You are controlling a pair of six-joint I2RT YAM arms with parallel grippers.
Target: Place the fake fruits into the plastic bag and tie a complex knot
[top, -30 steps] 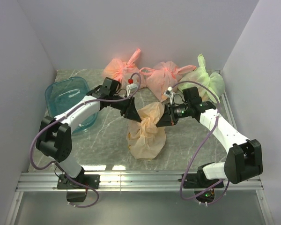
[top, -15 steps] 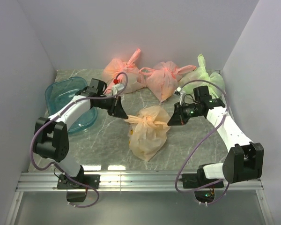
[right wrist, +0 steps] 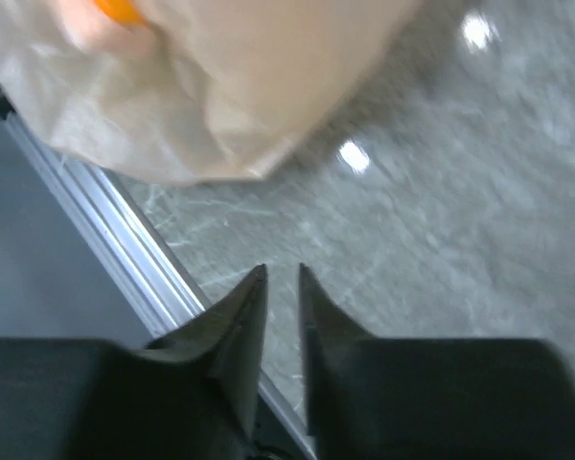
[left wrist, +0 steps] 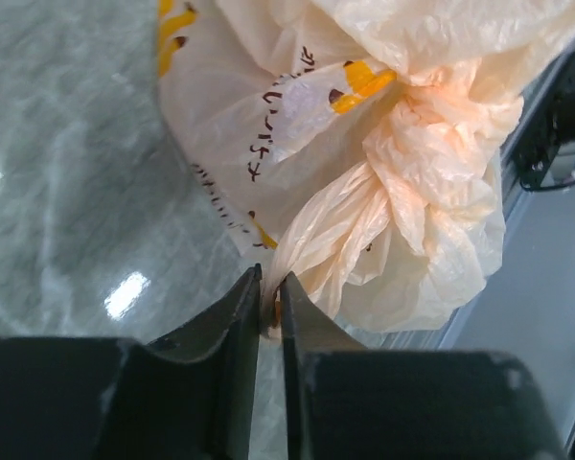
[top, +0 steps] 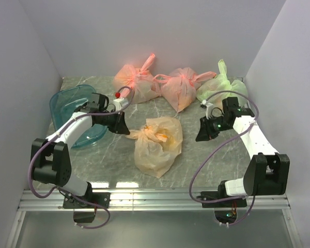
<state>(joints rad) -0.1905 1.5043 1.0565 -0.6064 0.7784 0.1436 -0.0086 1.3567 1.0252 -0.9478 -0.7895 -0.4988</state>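
Left tool (left wrist: 270, 299): clenched on a thin twisted tail of the plastic bag (left wrist: 364, 192), the film pinched flat between the two tips. The bag's knot (left wrist: 431, 134) sat just beyond the tips, ahead and to the right in the wrist view. The bag's body bulged past the knot and rested on the desk (left wrist: 67, 144).

From above, the tail ran straight off the tips of the left tool (top: 127, 131). The bag (top: 157, 147) lay slumped in front of this tool, between it and the right tool (top: 199, 137).

Right tool (right wrist: 283, 280): jaws drawn nearly together, a narrow slit left, nothing in it. Not in contact with the bag. The bag's lower bulge (right wrist: 201, 86) lay ahead of the tips, with bare desk (right wrist: 441, 192) between tips and film. An aluminium rail (right wrist: 125, 235) crossed the view to the tool's side.

Behind the left tool, beside its forearm, stood a teal basin (top: 67, 101).

Farther off, against the back wall: a salmon knotted bag (top: 136, 80) beyond the left tool, a second salmon bag (top: 180, 89) beyond the gap between both tools, and a light green bag (top: 225, 85) beyond the right tool. All were well apart from either tool.
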